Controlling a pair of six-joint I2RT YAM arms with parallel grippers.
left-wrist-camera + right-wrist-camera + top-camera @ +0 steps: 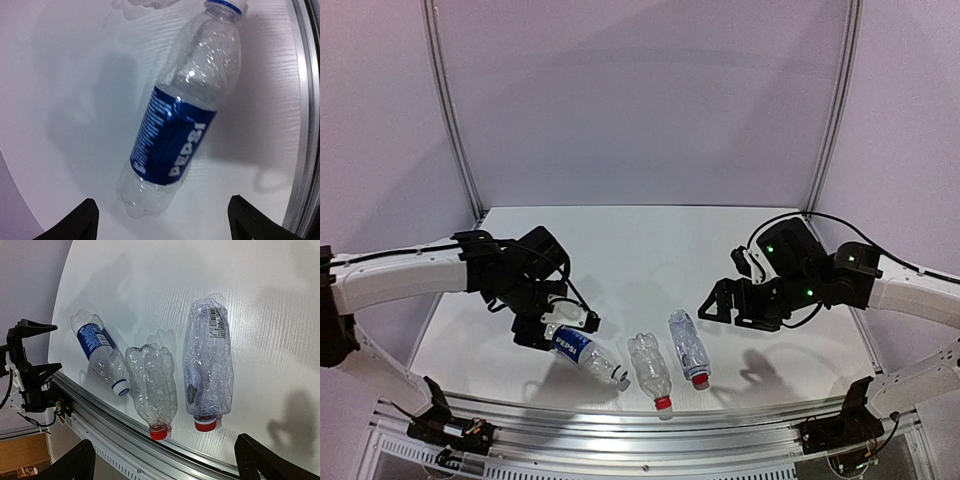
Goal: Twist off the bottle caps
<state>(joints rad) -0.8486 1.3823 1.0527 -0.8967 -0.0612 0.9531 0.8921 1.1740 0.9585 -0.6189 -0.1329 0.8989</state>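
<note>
White desk (650,250); approach step. Pepsi bottle (172,135) lies untouched below the spread left end effector (560,328); right end effector (718,305) spread, empty. Next, likely: clamp body, twist cap (120,387)

Pepsi bottle (582,352) left, second bottle (650,368) middle, third bottle (688,345) right, all on table (640,250), caps (663,403) toward rail (620,425)

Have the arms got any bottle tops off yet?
Nothing done yet: the whitish round cap on the clear blue-labelled Pepsi bottle and both red plastic caps on the two clear ribbed bottles are still on. In hand: the left gripper hangs open over the Pepsi bottle's base, not gripping; the right gripper hovers open. Left: all three caps.
</note>
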